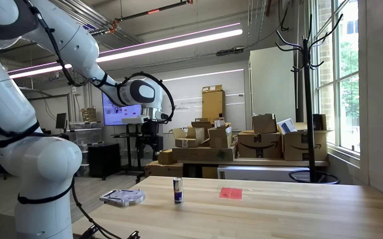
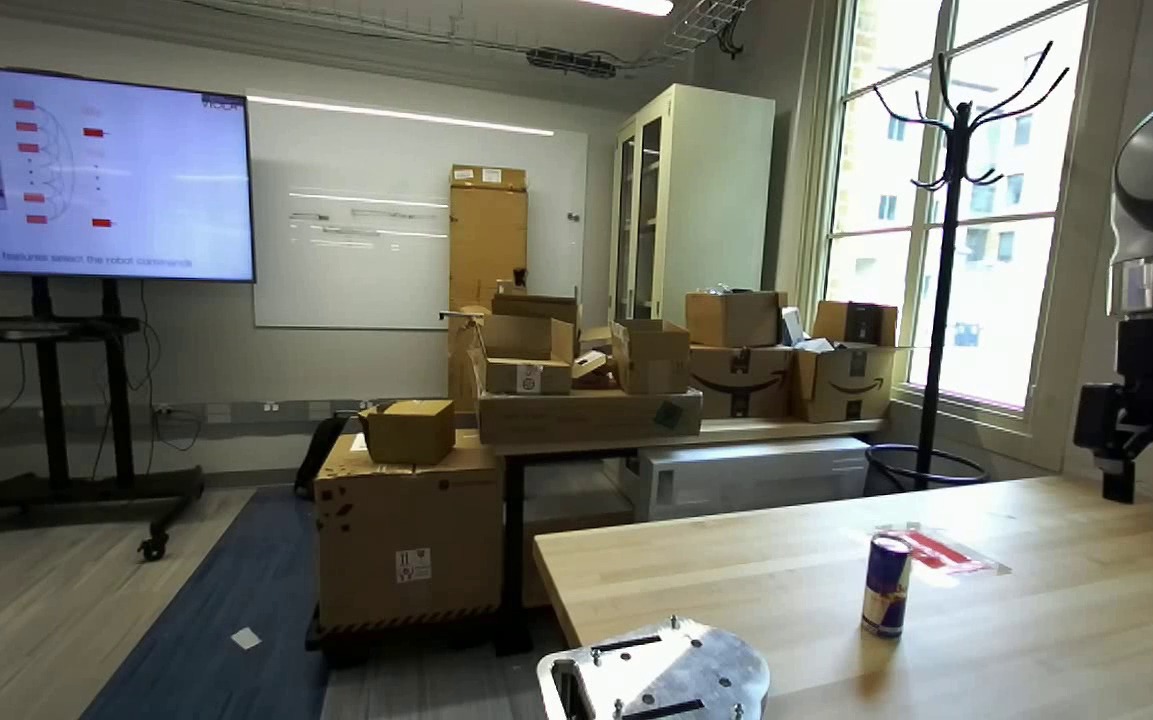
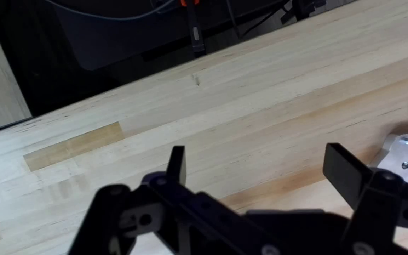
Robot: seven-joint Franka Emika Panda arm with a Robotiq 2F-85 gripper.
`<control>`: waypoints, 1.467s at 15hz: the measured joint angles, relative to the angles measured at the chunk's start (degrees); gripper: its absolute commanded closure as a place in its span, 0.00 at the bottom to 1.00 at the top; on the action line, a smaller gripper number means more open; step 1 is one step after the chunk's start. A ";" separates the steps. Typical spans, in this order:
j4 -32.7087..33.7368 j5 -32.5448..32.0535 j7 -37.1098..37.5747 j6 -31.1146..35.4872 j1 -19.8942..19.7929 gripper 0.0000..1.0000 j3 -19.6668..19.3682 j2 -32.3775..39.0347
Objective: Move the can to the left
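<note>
White-walled room (image 2: 366,362): cardboard boxes (image 2: 651,362) heaped near a bright window (image 2: 886,170).
Wooden table (image 1: 244,217): flat, smooth-looking.
Gripper (image 3: 255,157): jaws wide, nothing between them, high above the table.
Can (image 1: 178,190): upright on the table, between metal plate (image 1: 123,197) and red patch (image 1: 230,193); probably thin-walled, slick, easily dented; fullness unknown.
Can's middle: likely best hold, squeezed lightly.

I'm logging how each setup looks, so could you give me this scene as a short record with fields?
Surface: pale wooden table
Item to move: can, dark blue and silver
Can's stance: upright on the table, not held
Picture-left of it in both exterior views: metal plate
Picture-right of it in both exterior views: red patch, lying flat
Robot: hand open above the table, nothing in its grip
Wrist view: can not visible
Background: cardboard boxes, coat rack
</note>
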 measured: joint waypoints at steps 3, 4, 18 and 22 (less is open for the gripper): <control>0.01 0.00 0.00 1.01 0.00 0.00 0.00 0.08; 0.15 0.04 -0.03 2.23 0.07 0.00 0.00 0.29; 9.39 0.39 -0.55 18.17 4.22 0.00 1.27 17.21; 13.69 -0.20 -0.54 21.85 4.46 0.00 2.20 25.20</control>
